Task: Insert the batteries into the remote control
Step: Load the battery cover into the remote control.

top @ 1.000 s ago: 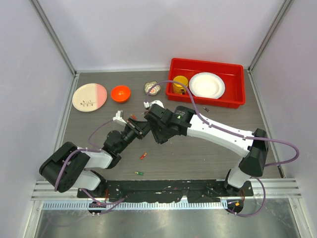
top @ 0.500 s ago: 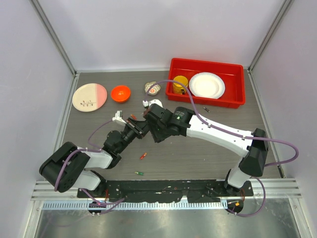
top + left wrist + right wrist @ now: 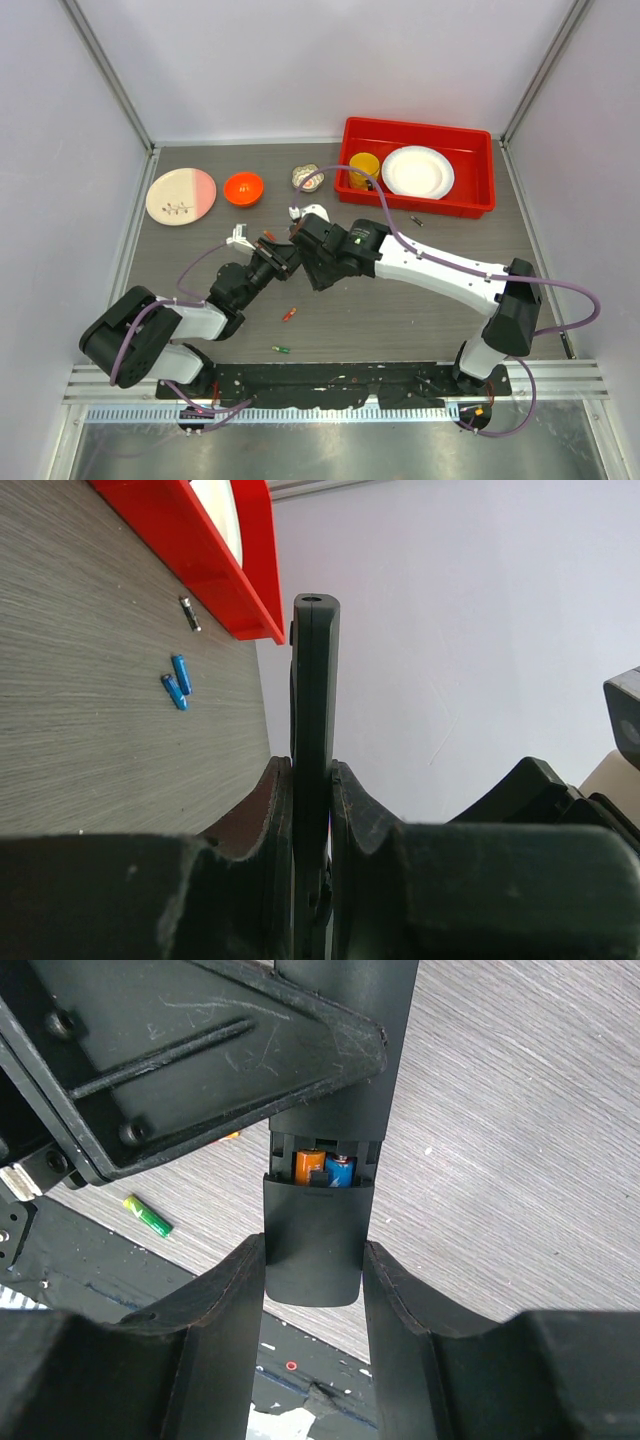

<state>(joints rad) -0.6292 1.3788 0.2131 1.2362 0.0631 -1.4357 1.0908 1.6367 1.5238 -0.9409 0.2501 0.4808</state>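
Note:
The remote control (image 3: 315, 700) is held off the table, edge-on between the left gripper's (image 3: 310, 772) shut fingers. In the right wrist view its open compartment holds an orange battery (image 3: 309, 1164) and a blue battery (image 3: 341, 1170). A black cover (image 3: 312, 1245) lies partly slid over the compartment, and the right gripper (image 3: 313, 1260) is closed on the cover's two sides. From above, both grippers (image 3: 272, 252) (image 3: 305, 238) meet at mid-table. A red battery (image 3: 289, 314) and a green battery (image 3: 281, 349) lie loose near the arms. Two blue batteries (image 3: 176, 683) rest by the tray.
A red tray (image 3: 420, 126) at the back right holds a white plate (image 3: 418, 172) and a yellow cup (image 3: 364, 166). An orange bowl (image 3: 243, 187), a pink-and-white plate (image 3: 181, 194) and a small round object (image 3: 307, 177) sit along the back left.
The right wrist has shifted slightly left along the remote control. The left arm has stayed still.

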